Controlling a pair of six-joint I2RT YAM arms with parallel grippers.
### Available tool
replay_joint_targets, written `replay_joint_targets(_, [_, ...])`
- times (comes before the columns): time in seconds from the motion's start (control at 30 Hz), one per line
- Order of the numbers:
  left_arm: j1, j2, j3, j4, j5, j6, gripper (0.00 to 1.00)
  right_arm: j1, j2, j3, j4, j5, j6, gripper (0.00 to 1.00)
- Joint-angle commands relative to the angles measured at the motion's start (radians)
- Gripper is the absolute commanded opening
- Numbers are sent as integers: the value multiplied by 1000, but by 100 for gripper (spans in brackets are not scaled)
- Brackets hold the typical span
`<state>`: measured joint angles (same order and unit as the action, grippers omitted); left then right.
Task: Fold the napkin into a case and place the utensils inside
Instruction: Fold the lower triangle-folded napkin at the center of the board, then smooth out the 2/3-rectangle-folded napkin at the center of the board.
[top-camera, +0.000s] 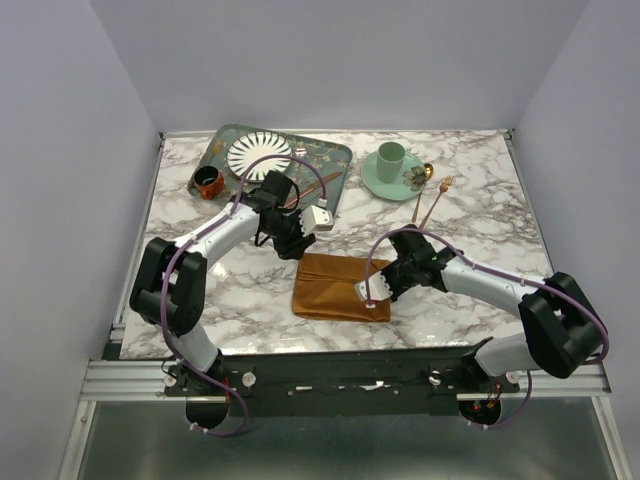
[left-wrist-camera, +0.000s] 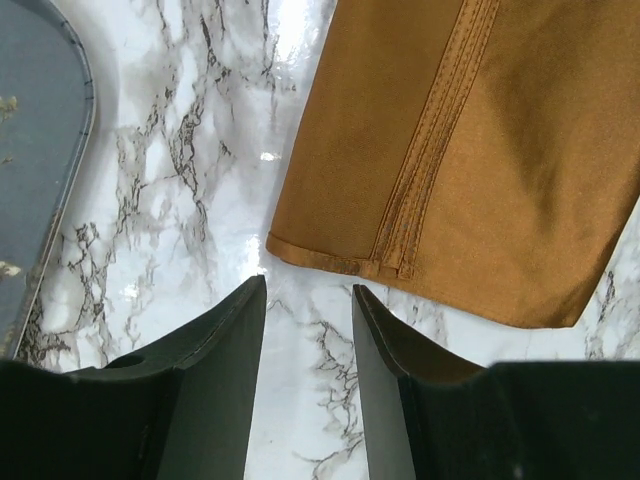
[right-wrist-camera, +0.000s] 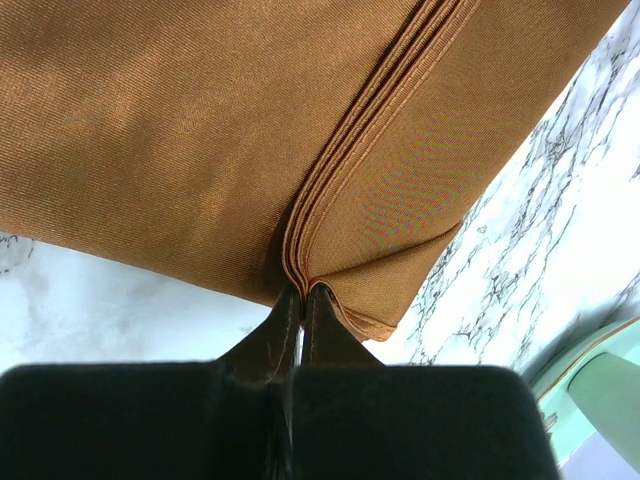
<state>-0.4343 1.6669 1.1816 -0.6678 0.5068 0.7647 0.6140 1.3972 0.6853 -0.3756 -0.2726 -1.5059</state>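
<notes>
- Find the napkin (top-camera: 338, 288) folded into a flat rectangle on the table (top-camera: 250, 310), near the middle and toward 6 o'clock, between the two arms.
- Expect soft, light, limp cloth. Likely to sag and fall open if lifted by one point, and to slide on the glossy marble when dragged. No breakage risk.
- Best taken at a hemmed edge or corner, pinching all layers together. Probably needs two holds well apart for any further fold.
- See the right gripper (right-wrist-camera: 302, 295) clamped tight on the stacked edges at the napkin's 3 o'clock side.
- See the left gripper (left-wrist-camera: 308, 290) parted partway with nothing between, over bare table just off the napkin's 11 o'clock corner.
- Note the utensils (top-camera: 435, 200) at 1 o'clock of the napkin, well apart from it, beside a green saucer (top-camera: 375, 182). Thin, hard, slick metal, probably best pinched across the handle.
- Only from the top view: the whole layout, the whole tray (top-camera: 222, 145) at 11 o'clock, and the utensils. Impossible there to tell how many layers are caught.
- Only from the right wrist view: several layer edges converging at the fingertips.
- Only from the left wrist view: bare marble between gripper and cloth.
</notes>
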Motion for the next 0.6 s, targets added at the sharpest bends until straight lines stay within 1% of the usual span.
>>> replay_joint_targets(0.0, [-26, 16, -19, 56, 42, 27, 50, 0, -4, -20, -16, 6, -56, 1])
replay_joint_targets(0.17, [-60, 53, 44, 102, 42, -79, 50, 0, -38, -69, 10, -5, -140, 1])
replay_joint_targets(0.23, [-76, 69, 76, 102, 42, -103, 51, 1, -47, -75, 15, -10, -148, 1])
replay_joint_targets(0.3, [-92, 77, 87, 77, 39, -79, 50, 0, -50, -75, 15, -14, -155, 1])
replay_joint_targets(0.4, [-121, 59, 46, 68, 36, -18, 52, 0, -61, -70, 14, -30, -160, 1])
replay_joint_targets(0.43, [-130, 45, 12, 70, 21, 29, 52, 0, -64, -70, 14, -33, -160, 1])
replay_joint_targets(0.57, [-152, 33, -45, 83, -1, 102, 53, 0, -60, -67, 14, -37, -169, 1])
